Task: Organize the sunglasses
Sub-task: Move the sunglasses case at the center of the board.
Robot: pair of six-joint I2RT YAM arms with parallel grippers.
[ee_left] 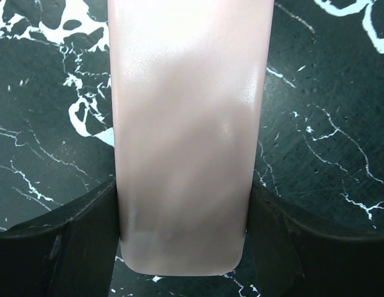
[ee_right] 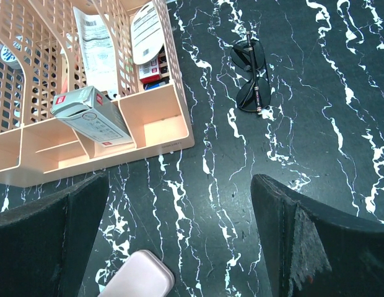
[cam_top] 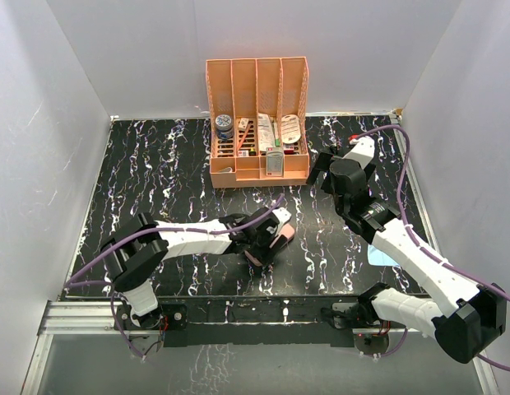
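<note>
Tabletop (cam_top: 156, 181) first: black marble pattern, busy enough to swallow thin dark frames, so worth aiming by the right wrist view. Reckon on fetching the sunglasses (ee_right: 252, 77) over to the pink case (ee_left: 186, 93) as the step in hand.

Got the right gripper (ee_right: 179, 185) spread wide with nothing in it, hanging over the tabletop just in front of the organizer (ee_right: 155, 124). Got the left gripper (ee_left: 183, 192) opening to release the pink case, fingers (ee_left: 80, 247) at both long sides. Can't tell whether lifted or resting. Spotted the sunglasses lying flat on the tabletop, seemingly folded, near the organizer's right front corner but not touching, well apart from the case.

Tips: drop the right gripper low, straddle the frame at the middle, pinch frame rather than lenses. Steer clear of the organizer wall on the way down. Leave the case level, no squeeze. Probably needs opening before loading.

Containers, big to small: peach lattice organizer, tall slots behind, low tray in front. Holding a grey-white box (ee_right: 90, 117) leaning in the tray, a printed leaflet (ee_right: 96, 43), a white tag (ee_right: 145, 28), and a small tin (cam_top: 224, 126) in the left slot. As for the pink case: seemingly closed, contents hidden.
</note>
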